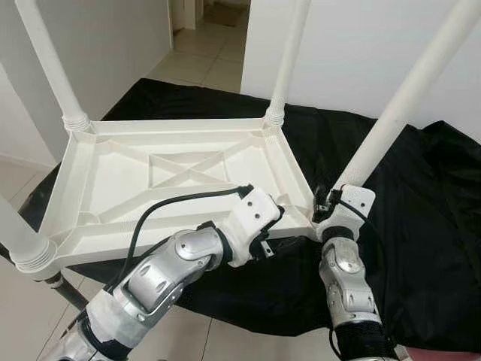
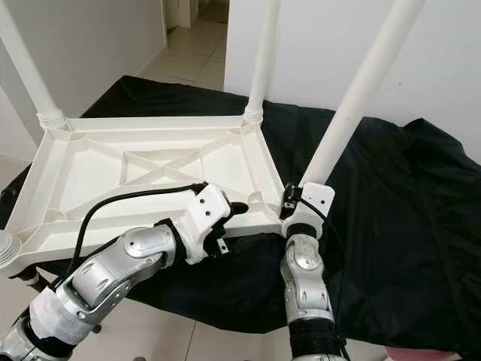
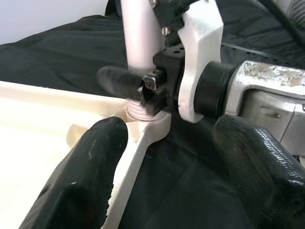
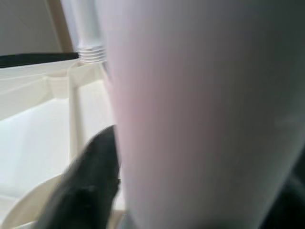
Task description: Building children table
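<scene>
**White plastic tabletop lying upside down on black cloth, with four legs standing up**

White plastic forms the tabletop (image 1: 180,180), which is lying underside up on a black cloth (image 1: 421,218) spread over a low surface. Pale floor tiles (image 1: 203,60) are running back to a doorway between white walls (image 1: 361,53).

Right gripper (image 2: 294,201) is sitting at the near right corner of the tabletop, its fingers closed around the base of the near right leg (image 1: 406,98), just above the ribbed collar; in the right wrist view that leg (image 4: 200,114) is pressing close against one black finger (image 4: 93,181).

Left gripper (image 1: 279,213) is reaching over the near edge of the tabletop beside that same corner. In the left wrist view its two fingers (image 3: 81,181) are standing wide apart and gripping nothing, one over the tabletop's rim and the other over the cloth.

Count: one tabletop and four legs, namely the near right leg, the far right leg (image 1: 289,56), the far left leg (image 1: 49,64) and the near left leg (image 1: 19,237), each standing in a corner socket.
</scene>
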Available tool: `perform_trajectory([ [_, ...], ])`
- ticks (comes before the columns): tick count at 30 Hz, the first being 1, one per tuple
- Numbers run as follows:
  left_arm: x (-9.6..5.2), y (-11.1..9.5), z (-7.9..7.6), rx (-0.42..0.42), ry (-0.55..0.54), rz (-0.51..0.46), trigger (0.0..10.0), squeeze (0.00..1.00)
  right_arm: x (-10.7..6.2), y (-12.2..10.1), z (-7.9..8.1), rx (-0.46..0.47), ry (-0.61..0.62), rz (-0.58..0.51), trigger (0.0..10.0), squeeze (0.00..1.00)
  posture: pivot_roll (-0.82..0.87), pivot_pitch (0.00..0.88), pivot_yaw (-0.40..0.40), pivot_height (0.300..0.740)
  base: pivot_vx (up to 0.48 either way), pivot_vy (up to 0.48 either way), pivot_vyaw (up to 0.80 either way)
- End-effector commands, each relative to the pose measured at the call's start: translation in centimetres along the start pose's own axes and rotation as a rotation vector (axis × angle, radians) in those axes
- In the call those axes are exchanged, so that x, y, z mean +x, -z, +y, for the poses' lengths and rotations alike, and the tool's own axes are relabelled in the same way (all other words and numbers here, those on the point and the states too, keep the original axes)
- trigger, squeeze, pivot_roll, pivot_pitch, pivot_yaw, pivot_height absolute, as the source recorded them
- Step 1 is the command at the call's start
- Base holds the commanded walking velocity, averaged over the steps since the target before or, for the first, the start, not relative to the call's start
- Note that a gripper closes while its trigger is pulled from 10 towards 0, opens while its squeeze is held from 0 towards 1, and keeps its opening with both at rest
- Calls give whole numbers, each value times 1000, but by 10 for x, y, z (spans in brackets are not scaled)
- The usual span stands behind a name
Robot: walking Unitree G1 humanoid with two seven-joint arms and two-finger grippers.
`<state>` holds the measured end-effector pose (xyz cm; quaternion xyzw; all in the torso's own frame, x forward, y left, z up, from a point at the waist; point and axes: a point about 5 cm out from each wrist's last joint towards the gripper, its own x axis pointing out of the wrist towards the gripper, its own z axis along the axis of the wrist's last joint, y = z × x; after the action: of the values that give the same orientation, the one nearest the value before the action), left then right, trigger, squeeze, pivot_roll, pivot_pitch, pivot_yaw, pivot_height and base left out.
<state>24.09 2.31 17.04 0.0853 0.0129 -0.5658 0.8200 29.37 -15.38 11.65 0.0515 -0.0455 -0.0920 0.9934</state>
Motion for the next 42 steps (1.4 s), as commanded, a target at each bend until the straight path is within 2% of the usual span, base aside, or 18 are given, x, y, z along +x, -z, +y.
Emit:
perform_trajectory([
  [1,2,1,-4,12,90,12,10000,0,-3,6,3,6,-36,25,10000,1000,-40,0,-85,740,0,0,0],
  [7,2,0,-4,15,95,11,10000,0,-1,-3,-4,-16,-115,-15,10000,1000,-44,0,-80,740,0,0,0],
  [9,2,0,-4,15,98,12,10000,0,2,-8,-13,-28,-200,-31,10000,1000,-46,0,-76,740,0,0,0],
  [10,2,0,-4,15,98,12,10000,0,2,-8,-13,-28,-200,-31,10000,1000,-46,0,-76,740,0,0,0],
  [11,2,0,-4,16,100,13,10000,0,4,-10,-17,-40,-248,-38,10000,761,-48,0,-73,740,0,0,0],
  [12,3,0,-4,17,101,13,10000,0,5,-12,-21,-51,-306,-46,10000,0,-48,0,-74,740,0,0,0],
  [16,3,0,-4,18,102,13,10000,0,6,-14,-24,-57,-348,-52,10000,0,-47,0,-73,740,0,0,0],
  [18,3,0,-3,22,102,13,10000,0,11,-18,-30,-64,-441,-50,10000,0,-46,0,-70,740,0,0,0],
  [22,3,-1,-3,24,102,13,10000,0,12,-20,-32,-69,-476,-48,10000,0,-46,0,-70,740,0,0,0],
  [24,3,-1,-2,29,100,12,10000,0,14,-19,-35,-85,-547,-20,10000,0,-42,0,-69,740,0,0,0],
  [25,3,-2,-2,32,97,12,10000,0,13,-13,-35,-89,-576,17,5373,0,-33,0,-73,740,0,0,0],
  [27,3,-2,-2,32,97,12,10000,0,13,-13,-35,-89,-576,17,5373,0,-33,0,-73,740,0,0,0],
  [28,3,-2,-1,34,92,10,10000,0,10,-6,-35,-63,-599,60,1255,0,-30,0,-76,740,0,0,0],
  [29,3,-2,-1,34,92,10,10000,0,10,-6,-35,-63,-599,60,1255,0,-30,0,-76,740,0,0,0],
  [30,2,-3,-1,34,87,8,10000,0,7,0,-35,-55,-612,88,0,0,-27,0,-77,740,0,0,0],
  [35,2,-4,0,32,80,5,10000,0,4,7,-35,-44,-626,111,0,0,-26,0,-76,740,0,0,0],
  [41,2,-5,1,35,80,3,10000,0,8,5,-39,-39,-638,104,0,0,-30,0,-72,740,0,0,0],
  [42,3,-5,1,36,80,2,10000,0,9,4,-40,-45,-639,101,3059,0,-32,0,-70,740,0,0,0],
])
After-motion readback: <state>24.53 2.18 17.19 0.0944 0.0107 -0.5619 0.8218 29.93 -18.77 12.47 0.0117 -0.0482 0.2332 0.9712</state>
